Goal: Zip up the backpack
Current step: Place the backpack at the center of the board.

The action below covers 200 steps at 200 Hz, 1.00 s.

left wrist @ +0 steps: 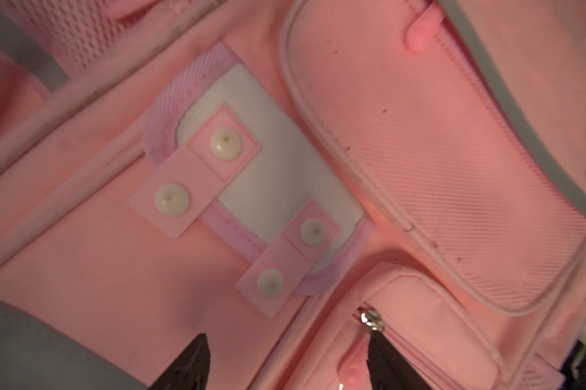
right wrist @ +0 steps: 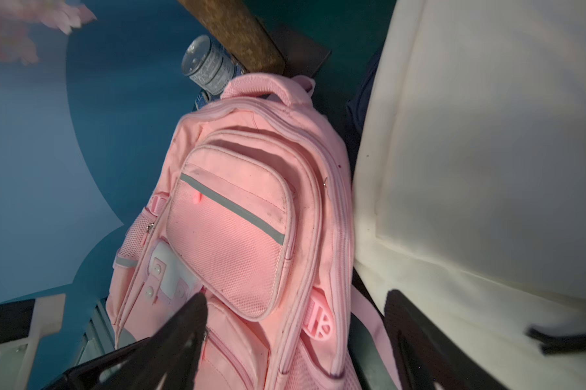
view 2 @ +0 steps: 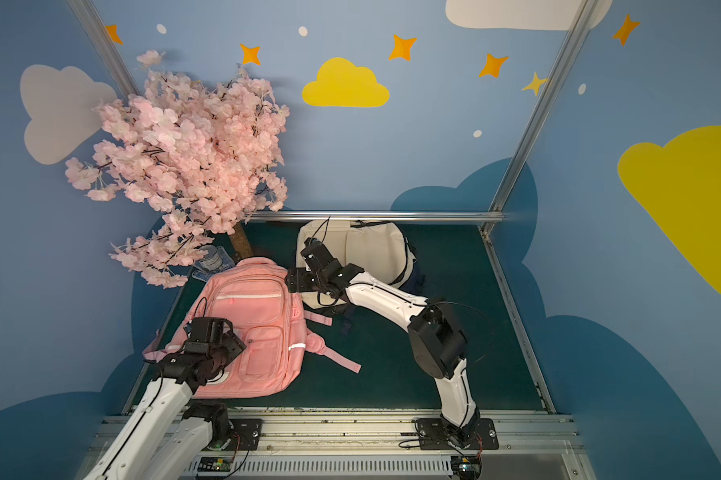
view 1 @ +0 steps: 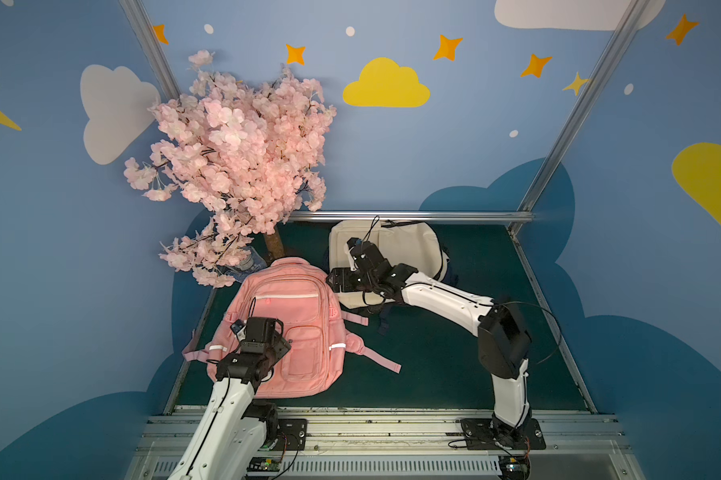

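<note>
Backpack [view 1: 296,328] flat, lower centre in both top views. Left gripper [left wrist: 286,337] spread, empty, just beside pocket slider [left wrist: 371,319], lower right of wrist view. Right gripper [right wrist: 295,297] spread, empty. Likely step: acquiring slider. Next: pinch it, pull along track.

Both top views: soft, even light, dimmer over green mat [view 1: 433,353], w/ wide-angle bend at edges. Wrist views darker, a bit soft. Warm reddish glow on pink backpack [left wrist: 420,135] ahead of left claw [left wrist: 285,341]. Shadow on white bag [right wrist: 487,169] beside right claw [right wrist: 295,297], itself black, blurred.
</note>
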Each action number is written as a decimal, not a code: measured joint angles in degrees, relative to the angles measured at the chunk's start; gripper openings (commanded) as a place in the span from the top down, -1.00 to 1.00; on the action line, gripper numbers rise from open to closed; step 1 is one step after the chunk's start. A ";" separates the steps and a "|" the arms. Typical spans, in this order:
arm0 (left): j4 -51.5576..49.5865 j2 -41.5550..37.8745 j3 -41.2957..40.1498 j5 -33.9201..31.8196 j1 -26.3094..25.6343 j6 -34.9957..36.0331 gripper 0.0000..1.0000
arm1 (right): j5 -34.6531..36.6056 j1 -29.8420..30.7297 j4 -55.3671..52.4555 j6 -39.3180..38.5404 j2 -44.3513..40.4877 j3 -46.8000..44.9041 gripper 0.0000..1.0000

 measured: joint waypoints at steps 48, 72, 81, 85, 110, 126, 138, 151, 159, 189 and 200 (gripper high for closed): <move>5.05 15.80 16.13 0.35 -14.29 4.07 -0.74 | 4.00 -9.70 -1.29 -3.13 -16.68 -12.24 -0.68; 8.52 27.93 23.39 2.10 -19.26 6.25 -0.79 | 5.40 -15.63 -2.82 -3.56 -20.39 -18.27 -0.69; 9.75 32.79 26.51 3.08 -20.04 7.13 -0.82 | 5.51 -18.01 -3.54 -3.54 -21.40 -20.57 -0.68; 10.27 34.69 27.93 3.56 -20.22 7.43 -0.82 | 5.53 -18.97 -3.87 -3.54 -21.75 -21.44 -0.68; 12.79 43.98 35.56 5.14 -20.28 9.84 -0.90 | 5.20 -25.31 -4.72 -3.34 -22.56 -25.51 -0.67; 13.09 49.88 41.66 6.10 -19.41 11.61 -0.90 | 5.01 -28.22 -5.22 -3.08 -22.58 -26.86 -0.67; 13.18 54.36 46.64 7.26 -18.21 12.74 -0.90 | 4.63 -29.51 -5.44 -2.60 -22.58 -27.47 -0.66; 13.38 59.25 51.58 8.35 -16.55 13.94 -0.91 | 4.20 -30.16 -5.44 -2.29 -22.58 -27.85 -0.66; 13.22 62.16 54.29 8.59 -15.58 14.62 -1.00 | 3.89 -30.47 -5.42 -2.23 -22.49 -27.93 -0.65; 10.54 72.98 64.13 10.16 -12.59 16.52 -0.99 | 2.75 -31.10 -4.90 -2.25 -19.93 -27.10 -0.58; 9.40 76.15 66.79 10.73 -11.85 16.87 -0.96 | 2.27 -31.15 -4.76 -2.34 -17.84 -26.27 -0.51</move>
